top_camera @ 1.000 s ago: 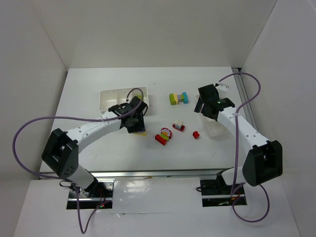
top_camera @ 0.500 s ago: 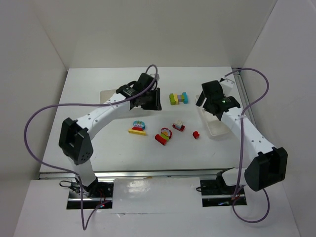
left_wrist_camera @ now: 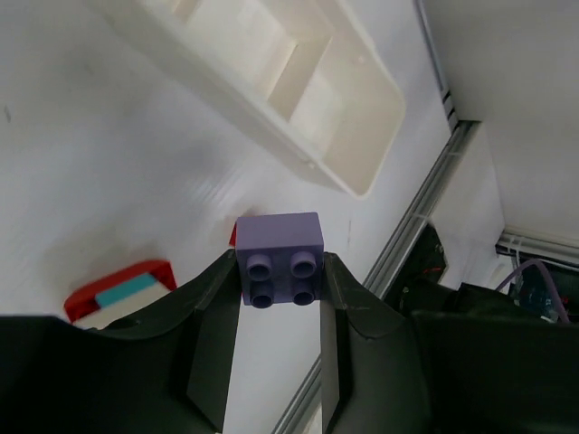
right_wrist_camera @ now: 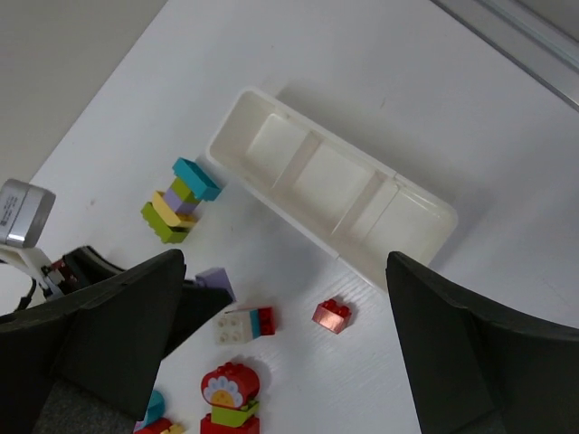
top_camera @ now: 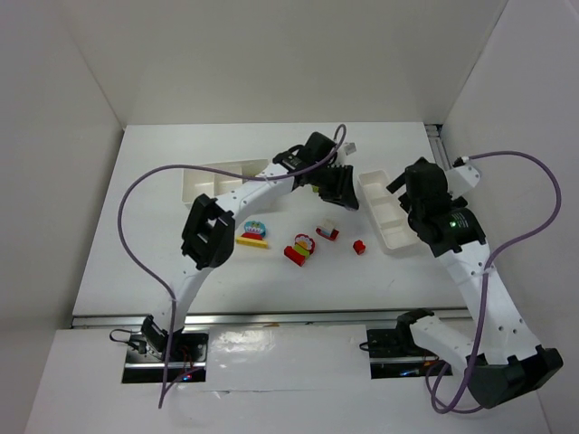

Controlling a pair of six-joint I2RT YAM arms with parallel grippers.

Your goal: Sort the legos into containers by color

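Purple lego point(left_wrist_camera: 279, 237), clenched in my left pincer point(left_wrist_camera: 280, 271) near the narrow tray point(left_wrist_camera: 362, 136), is held ready for dropping into a compartment.

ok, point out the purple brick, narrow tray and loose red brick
purple brick point(left_wrist_camera: 280, 246), left wrist view, studded face.
narrow tray point(right_wrist_camera: 330, 176), right wrist view, middle compartment floor.
loose red brick point(right_wrist_camera: 332, 315), right wrist view, top face.
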